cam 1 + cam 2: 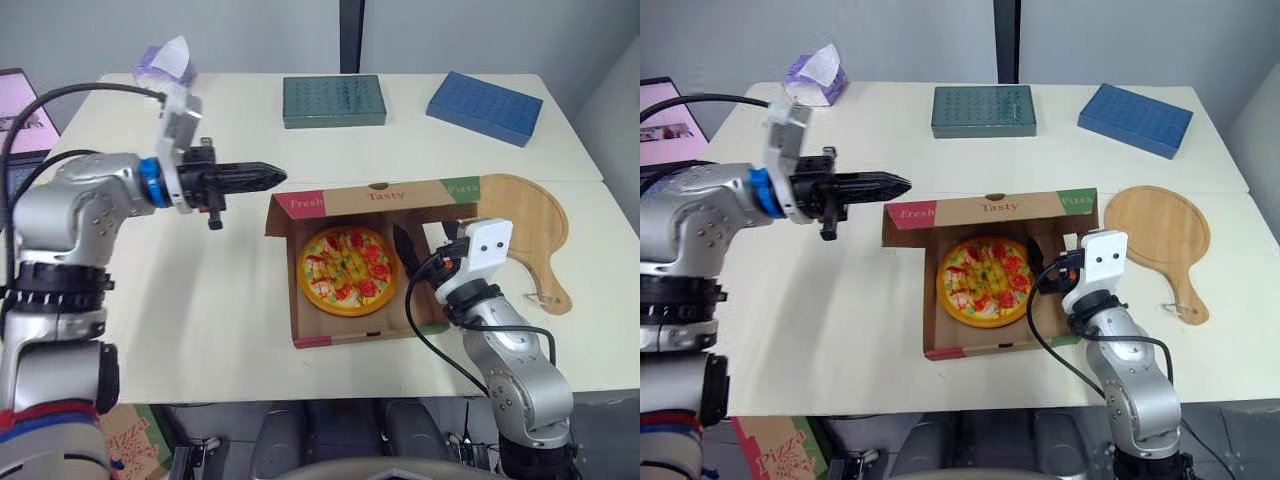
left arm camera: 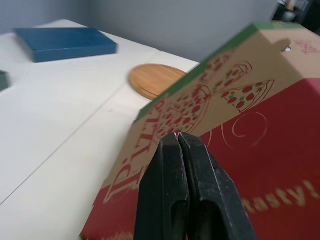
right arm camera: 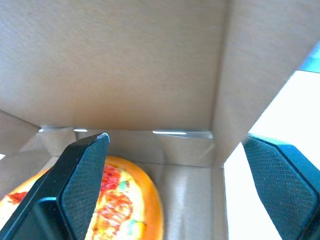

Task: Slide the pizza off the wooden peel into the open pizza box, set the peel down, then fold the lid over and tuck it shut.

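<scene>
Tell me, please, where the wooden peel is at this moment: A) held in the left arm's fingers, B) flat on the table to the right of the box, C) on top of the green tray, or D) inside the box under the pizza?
B: the wooden peel lies bare on the table to the right of the pizza box, while the pizza sits inside the box.

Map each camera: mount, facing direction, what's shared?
Left wrist: along shut left gripper at the lid's printed outside, peel beyond.
Right wrist: along open right gripper into the pizza box, over the pizza.
Left eye, right eye: head stereo pair, facing down over the table; both grippers show.
Shared with head: peel (left wrist), pizza (right wrist).
</scene>
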Robot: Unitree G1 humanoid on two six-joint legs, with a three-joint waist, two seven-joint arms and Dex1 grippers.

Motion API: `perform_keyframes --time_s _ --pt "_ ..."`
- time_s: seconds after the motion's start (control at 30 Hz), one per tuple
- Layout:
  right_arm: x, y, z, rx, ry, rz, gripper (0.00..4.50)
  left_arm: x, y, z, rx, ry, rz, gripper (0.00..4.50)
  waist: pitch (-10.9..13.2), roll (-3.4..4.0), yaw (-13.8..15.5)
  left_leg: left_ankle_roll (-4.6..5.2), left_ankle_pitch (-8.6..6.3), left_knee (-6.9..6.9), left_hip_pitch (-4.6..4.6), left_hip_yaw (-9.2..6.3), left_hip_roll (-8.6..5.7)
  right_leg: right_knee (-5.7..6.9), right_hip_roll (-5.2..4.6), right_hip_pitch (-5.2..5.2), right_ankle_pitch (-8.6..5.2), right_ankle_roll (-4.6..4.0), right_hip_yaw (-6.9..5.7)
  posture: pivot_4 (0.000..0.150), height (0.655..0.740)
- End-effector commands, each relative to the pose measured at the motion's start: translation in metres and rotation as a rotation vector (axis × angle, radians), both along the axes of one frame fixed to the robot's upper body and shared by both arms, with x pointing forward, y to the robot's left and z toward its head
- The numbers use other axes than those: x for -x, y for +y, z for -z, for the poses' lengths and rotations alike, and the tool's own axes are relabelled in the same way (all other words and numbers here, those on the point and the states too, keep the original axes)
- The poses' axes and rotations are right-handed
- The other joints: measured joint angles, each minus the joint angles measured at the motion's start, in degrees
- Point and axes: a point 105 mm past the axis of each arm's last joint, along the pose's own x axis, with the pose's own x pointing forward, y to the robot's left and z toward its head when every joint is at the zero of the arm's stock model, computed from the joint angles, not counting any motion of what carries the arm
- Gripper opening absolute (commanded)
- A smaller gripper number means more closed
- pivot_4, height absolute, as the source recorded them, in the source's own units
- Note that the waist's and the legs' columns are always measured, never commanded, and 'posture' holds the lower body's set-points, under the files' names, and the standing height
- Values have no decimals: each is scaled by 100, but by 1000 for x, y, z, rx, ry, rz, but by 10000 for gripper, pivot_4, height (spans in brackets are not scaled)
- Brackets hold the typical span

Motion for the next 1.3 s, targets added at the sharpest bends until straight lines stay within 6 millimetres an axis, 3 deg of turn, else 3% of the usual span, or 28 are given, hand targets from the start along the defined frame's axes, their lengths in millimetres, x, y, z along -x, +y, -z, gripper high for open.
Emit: perform_keyframes --time_s 0.03,0.23,0.4,0.57,0.7,0.83,1.0,1.17,1.3 --pt "7 0 -14 3 -65 -7 45000 -3 -12 -3 -45 -37 81 176 0 0 -23 0 0 0 0 0 0 5 0 -2 0 0 0 1500 7400" --pt "15 -6 -8 30 -45 -26 45000 -4 -22 4 -95 -29 171 176 1 -1 -71 0 0 1 -3 -2 0 9 0 -5 -1 1 0 1500 7400" --pt "36 -21 6 93 32 -156 45000 -1 -23 10 -128 -25 210 176 1 -2 -67 1 0 3 -7 -2 -2 10 -1 -4 -4 6 1 1500 7400" --pt "48 -52 17 203 128 -219 45000 5 -23 20 -161 -17 244 176 2 -3 -52 1 0 9 -2 -2 -3 11 -1 3 -13 23 2 1500 7400" --pt "43 -76 11 261 150 -208 45000 9 -24 28 -195 -18 269 176 2 -4 -60 2 0 9 1 -1 -2 11 -1 5 -13 23 3 1500 7400" --pt "36 -82 7 313 154 -245 36097 14 -24 40 -243 -19 300 0 2 -4 -55 2 0 12 1 -2 -3 12 -1 7 -12 23 2 1500 7400" --pt "30 -78 3 340 149 -300 17868 20 -18 57 -315 -22 318 0 2 -4 -59 2 0 11 0 -1 -3 12 -1 7 -9 17 4 1500 7400" --pt "27 -75 1 365 149 -352 210 22 -17 60 -315 -20 322 0 3 -6 -34 2 0 14 -2 -3 -5 12 -2 7 -8 16 2 1500 7400" --pt "37 -53 9 357 200 -501 210 21 -17 57 -310 -31 314 0 3 -5 -31 2 0 15 -2 -5 -4 11 -1 8 -8 18 0 1500 7400"
